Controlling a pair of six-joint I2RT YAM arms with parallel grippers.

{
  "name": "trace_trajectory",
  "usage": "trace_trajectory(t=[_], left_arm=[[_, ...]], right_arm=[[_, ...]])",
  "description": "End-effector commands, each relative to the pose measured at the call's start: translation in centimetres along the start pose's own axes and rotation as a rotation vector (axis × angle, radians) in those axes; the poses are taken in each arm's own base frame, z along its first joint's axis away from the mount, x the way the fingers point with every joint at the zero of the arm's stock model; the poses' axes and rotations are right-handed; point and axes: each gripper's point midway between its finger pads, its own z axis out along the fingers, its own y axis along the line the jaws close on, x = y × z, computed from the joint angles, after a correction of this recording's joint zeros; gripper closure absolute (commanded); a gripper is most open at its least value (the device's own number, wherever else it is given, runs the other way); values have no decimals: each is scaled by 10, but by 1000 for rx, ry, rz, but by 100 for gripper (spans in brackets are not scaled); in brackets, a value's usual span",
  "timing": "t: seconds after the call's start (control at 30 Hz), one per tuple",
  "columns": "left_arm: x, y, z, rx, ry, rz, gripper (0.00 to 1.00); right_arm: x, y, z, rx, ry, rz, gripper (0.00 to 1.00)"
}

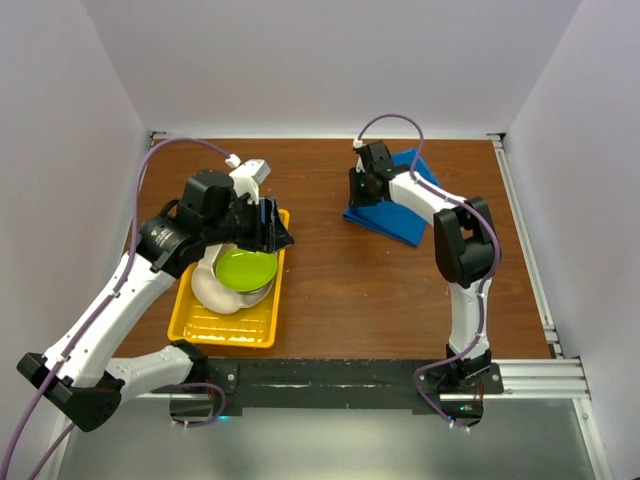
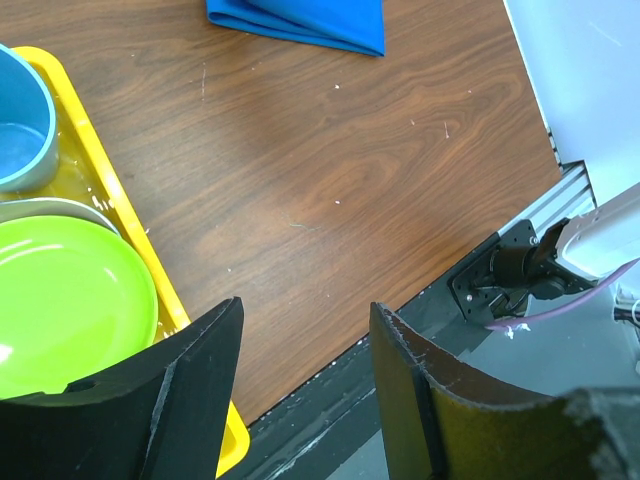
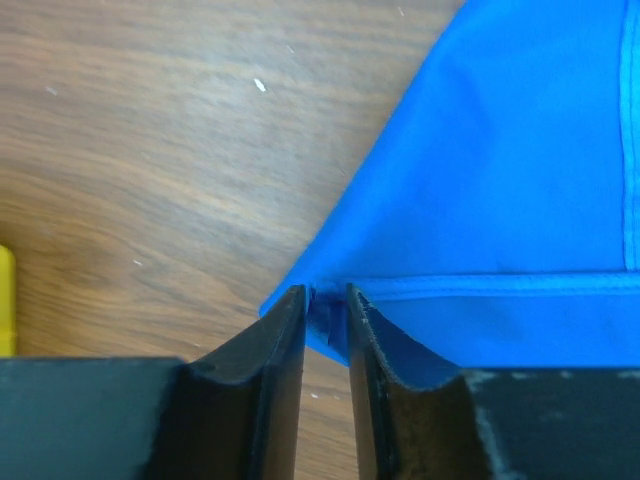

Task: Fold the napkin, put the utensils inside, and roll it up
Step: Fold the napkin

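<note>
The blue napkin (image 1: 383, 220) lies folded at the back right of the table and also shows in the left wrist view (image 2: 300, 20). My right gripper (image 1: 362, 186) is down at its left corner. In the right wrist view the jaws (image 3: 325, 305) stand close together with the napkin's (image 3: 500, 170) hemmed corner bunched between them. My left gripper (image 1: 272, 228) hovers open over the right rim of the yellow tray (image 1: 225, 337), with nothing between its fingers (image 2: 305, 330). The utensils are out of view.
The yellow tray (image 2: 95, 140) holds a lime green plate (image 1: 245, 268) (image 2: 60, 300), a white bowl (image 1: 208, 287) and a blue cup (image 2: 20, 120). Bare wood lies between tray and napkin. The table's near edge and a metal rail (image 1: 520, 375) run along the front.
</note>
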Motion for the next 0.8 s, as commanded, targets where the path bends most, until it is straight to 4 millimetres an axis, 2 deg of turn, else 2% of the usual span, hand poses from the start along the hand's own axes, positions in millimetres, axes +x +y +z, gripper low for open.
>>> trace_trajectory(t=[0.0, 0.13, 0.17, 0.23, 0.27, 0.3, 0.37, 0.43, 0.47, 0.5, 0.53, 0.57, 0.63, 0.67, 0.73, 0.77], left_arm=[[-12, -10, -5, 42, -59, 4, 42], [-12, -11, -8, 48, -65, 9, 42], [-11, -11, -9, 49, -68, 10, 42], [-10, -13, -9, 61, -69, 14, 42], [-10, -13, -9, 68, -68, 18, 42], [-12, -14, -8, 76, -76, 24, 42], [-8, -16, -4, 96, -67, 25, 42], [-11, -18, 2, 113, -83, 28, 43], [-13, -19, 5, 120, -88, 18, 43], [-17, -22, 9, 136, -105, 20, 44], [-18, -25, 12, 143, -113, 18, 44], [-20, -24, 20, 135, -110, 9, 46], [-25, -28, 33, 121, -142, 28, 47], [-23, -27, 49, 105, -120, 22, 51], [-38, -39, 64, 115, -163, 43, 55], [-36, -37, 84, 97, -145, 47, 62]], right_arm=[[-21, 16, -3, -31, -29, 10, 67], [-32, 28, -17, -79, -35, 14, 59], [-41, 32, -28, -91, -55, 15, 57], [-47, 27, -42, -67, -69, 27, 55], [-54, 26, -56, -64, -91, 37, 53], [-50, 21, -63, -51, -78, 47, 53], [-42, 2, -73, 0, -60, 89, 53], [-37, -19, -95, 45, -65, 132, 54], [-18, -31, -94, 65, -26, 147, 54], [-18, -38, -108, 73, -50, 167, 55], [-14, -58, -111, 97, -50, 206, 55], [5, -70, -109, 114, -12, 225, 55], [14, -97, -120, 167, 1, 241, 59], [22, -104, -122, 197, 18, 234, 59], [30, -117, -122, 253, 31, 216, 61], [31, -114, -119, 241, 37, 217, 62]])
